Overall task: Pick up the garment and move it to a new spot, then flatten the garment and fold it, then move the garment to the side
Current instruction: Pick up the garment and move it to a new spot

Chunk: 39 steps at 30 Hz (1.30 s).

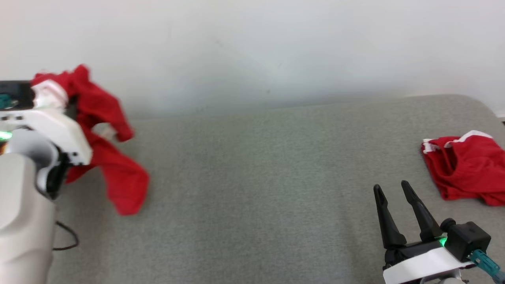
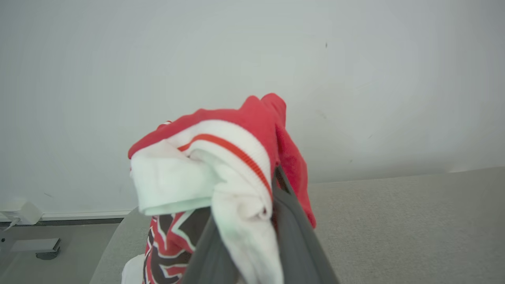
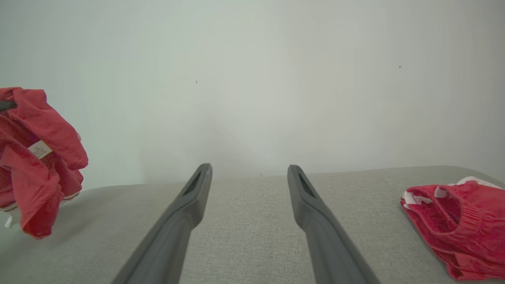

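**Red garment lifted at the left**

Red garment [image 1: 100, 130] hangs from the left pincer [image 2: 252, 221], clamped at its white collar, apparently clear of the grey table [image 1: 252, 177]. Right pincer [image 1: 394, 193] hovers, jaws apart and empty, near red shorts [image 1: 467, 167] at the far right.

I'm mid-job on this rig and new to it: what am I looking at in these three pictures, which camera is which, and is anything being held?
This is a two-armed robot. The wide picture comes from its head camera; the other two look along each arm's two dark fingers. The left gripper is shut on the red and white garment, which hangs from it above the grey padded surface; the left wrist view shows its white band bunched between the fingers. The right gripper is open and holds nothing. A second red garment lies crumpled on the surface to the robot's right. Behind is a plain pale wall.
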Motion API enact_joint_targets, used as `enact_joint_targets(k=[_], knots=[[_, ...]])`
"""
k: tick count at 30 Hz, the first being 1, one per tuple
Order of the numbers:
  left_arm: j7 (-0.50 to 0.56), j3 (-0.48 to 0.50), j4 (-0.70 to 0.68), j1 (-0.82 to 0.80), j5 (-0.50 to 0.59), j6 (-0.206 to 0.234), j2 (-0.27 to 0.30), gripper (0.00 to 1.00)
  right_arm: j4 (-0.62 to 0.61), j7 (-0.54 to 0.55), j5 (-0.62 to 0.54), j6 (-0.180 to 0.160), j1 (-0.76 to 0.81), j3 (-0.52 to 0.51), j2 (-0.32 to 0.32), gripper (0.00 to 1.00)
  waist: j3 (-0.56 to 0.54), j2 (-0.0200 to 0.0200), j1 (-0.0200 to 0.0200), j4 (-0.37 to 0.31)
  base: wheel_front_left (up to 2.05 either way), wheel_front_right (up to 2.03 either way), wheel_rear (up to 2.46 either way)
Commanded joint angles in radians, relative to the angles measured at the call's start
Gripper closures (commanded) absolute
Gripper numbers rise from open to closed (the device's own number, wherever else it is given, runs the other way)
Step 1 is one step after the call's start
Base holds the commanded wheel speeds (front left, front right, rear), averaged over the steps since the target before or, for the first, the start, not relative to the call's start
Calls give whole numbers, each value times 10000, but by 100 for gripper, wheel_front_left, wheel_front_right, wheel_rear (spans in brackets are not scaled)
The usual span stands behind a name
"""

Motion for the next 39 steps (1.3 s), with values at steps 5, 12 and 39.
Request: enact_joint_targets(k=[5,12,39], knots=[[637,-762,-2373,566,-891,-6,-199,100,-124,10,39,-20,307,-196,-152,0,-423,0,1,-611,0,0,0],[1624,-1215,-5424,1458,-1466,116,-623,100,-290,10,-38,-20,289,-262,-299,0,-359,0,1,-1394,0,0,0],[-2672,-4560,-562,2652,-679,0,-3006,0,-19,10,41,-20,57,-94,-198,0,275,0,1,-1816,0,0,0]])
